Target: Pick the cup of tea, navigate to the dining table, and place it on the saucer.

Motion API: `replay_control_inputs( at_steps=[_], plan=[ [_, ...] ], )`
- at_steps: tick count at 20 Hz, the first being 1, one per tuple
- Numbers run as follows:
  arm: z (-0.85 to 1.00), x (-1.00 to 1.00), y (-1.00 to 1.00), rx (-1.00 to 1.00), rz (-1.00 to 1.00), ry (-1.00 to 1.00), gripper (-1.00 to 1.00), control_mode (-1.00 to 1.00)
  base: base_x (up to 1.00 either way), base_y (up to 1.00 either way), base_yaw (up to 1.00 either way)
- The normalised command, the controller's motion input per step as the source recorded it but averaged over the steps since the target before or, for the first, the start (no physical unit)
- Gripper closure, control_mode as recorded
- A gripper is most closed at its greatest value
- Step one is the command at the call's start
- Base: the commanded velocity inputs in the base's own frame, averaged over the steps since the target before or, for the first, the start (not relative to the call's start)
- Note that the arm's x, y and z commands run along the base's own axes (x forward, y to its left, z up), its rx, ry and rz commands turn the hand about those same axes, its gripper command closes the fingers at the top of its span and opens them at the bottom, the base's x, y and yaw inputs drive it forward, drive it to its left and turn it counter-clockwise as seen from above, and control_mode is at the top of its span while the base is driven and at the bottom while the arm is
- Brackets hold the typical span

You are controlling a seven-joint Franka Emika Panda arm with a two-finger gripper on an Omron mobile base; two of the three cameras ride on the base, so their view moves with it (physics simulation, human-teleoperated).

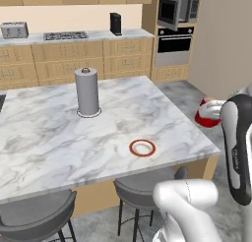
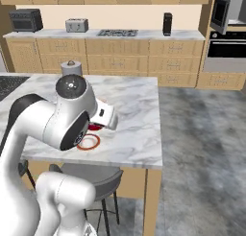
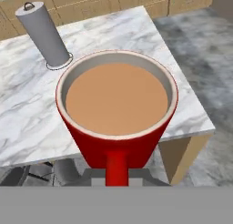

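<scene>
A grey paper-towel roll (image 1: 87, 91) stands upright toward the left of the marble counter (image 1: 44, 137). Further right, near the counter's front edge, lies the red-rimmed saucer (image 1: 142, 148) — bare, nothing on it. Right again, past the counter's corner, the claw (image 3: 117, 180) is clamped on the handle of the red cup (image 3: 116, 110), held upright off the counter — brown tea fills it nearly to the brim.
</scene>
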Motion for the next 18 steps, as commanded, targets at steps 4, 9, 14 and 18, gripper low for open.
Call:
replay_control_inputs(
  at_steps=[4,9,14,18],
  plan=[
    [0.07,1.0,0.0,-0.08,0.2,0.55,1.0,-1.0,0.0,0.0,0.0],
    [-0.41,1.0,0.02,-0.05,0.41,0.22,1.0,-1.0,0.0,0.0,0.0],
    [-0.83,0.53,0.05,0.0,0.52,-0.09,1.0,-1.0,0.0,0.0,0.0],
    [-0.84,0.2,0.24,0.0,0.48,-0.26,1.0,-1.0,0.0,0.0,0.0]
  ],
)
